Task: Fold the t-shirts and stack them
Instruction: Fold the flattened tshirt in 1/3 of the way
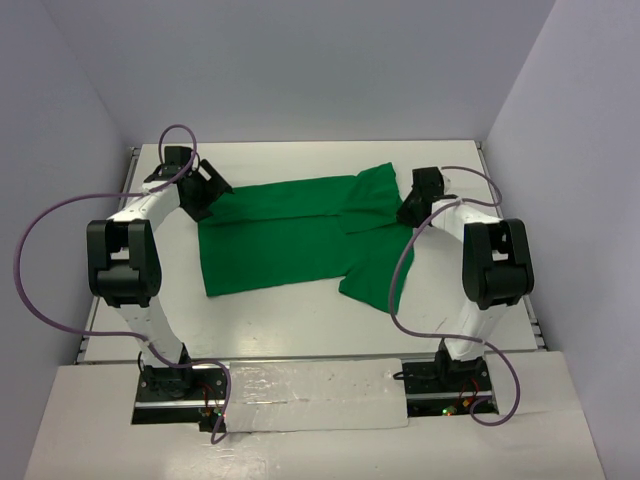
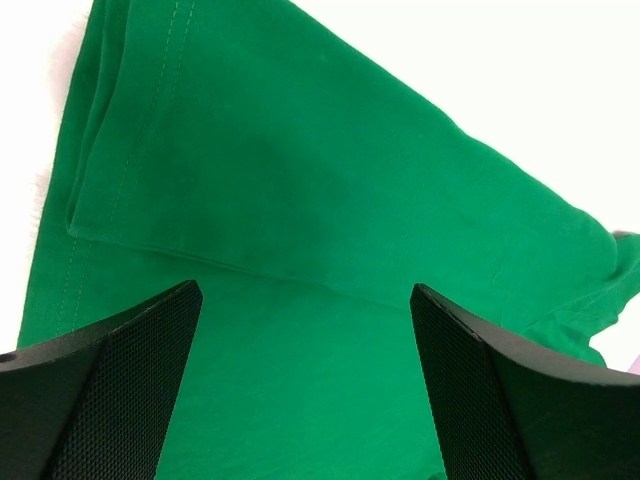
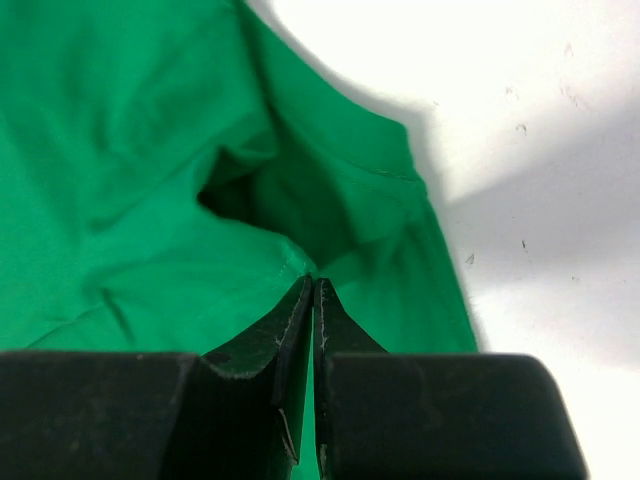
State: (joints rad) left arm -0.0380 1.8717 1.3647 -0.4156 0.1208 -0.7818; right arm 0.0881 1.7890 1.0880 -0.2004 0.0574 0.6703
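- Bright green short-sleeved cloth t-shirt [image 1: 290,240] lay spread on the white flat table [image 1: 300,330] between both arms. Its far edge was folded over and its sleeves were at the right end.
- Risk: right gripper [image 3: 313,285] was pinched fully together on a bunched fold near a sleeve. The bite looked thin, maybe one layer, so the cloth could slip out on a lift.
- Risk: left gripper [image 2: 305,300] held nothing. If only the right side pulled, the shirt would likely drag and skew.
- Risk: catching one layer of the doubled hem would open the fold.
- Left arm: reached to the shirt's far-left corner, wrist pitched down, jaws wide apart over the stitched hem. Contact with the cloth was unclear.
- Right arm: elbow raised, wrist angled down onto the shirt's right end, tips on cloth.
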